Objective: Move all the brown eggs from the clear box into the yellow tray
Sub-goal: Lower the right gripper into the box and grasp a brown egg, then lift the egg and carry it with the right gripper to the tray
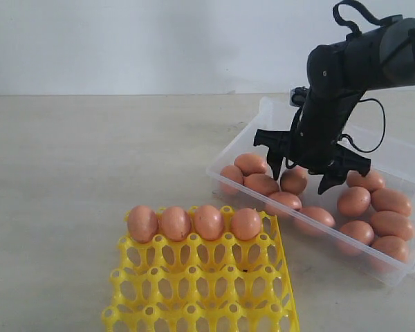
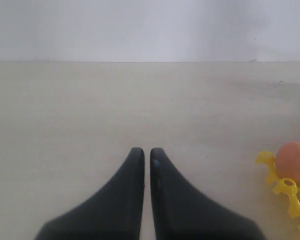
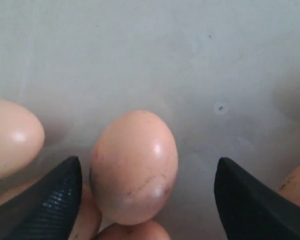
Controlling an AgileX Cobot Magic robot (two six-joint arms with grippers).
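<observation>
Brown eggs [image 1: 209, 221]: 4 sit in far row of yellow tray [image 1: 200, 290], nearest cam. L gripper [image 2: 146, 152] jaws together, high over table [image 2: 140, 100], near tray's corner. Farther back on right, clear box [image 1: 408, 159] w/ approx a dozen more. R gripper [image 1: 300, 183] down in box, jaws wide apart either side of one egg [image 3: 134, 167], not clamped.

Soft, even light is filling all three views, bright and slightly washed out. The brown eggs [image 1: 209, 221] are catching small pale highlights from above, and only faint, diffuse shadows are lying on the surface [image 1: 76, 173]. The clear box [image 1: 236, 138] is showing mild glare along its walls. Close to the lens, the jaws of the left gripper [image 2: 146, 151] are blurring.
</observation>
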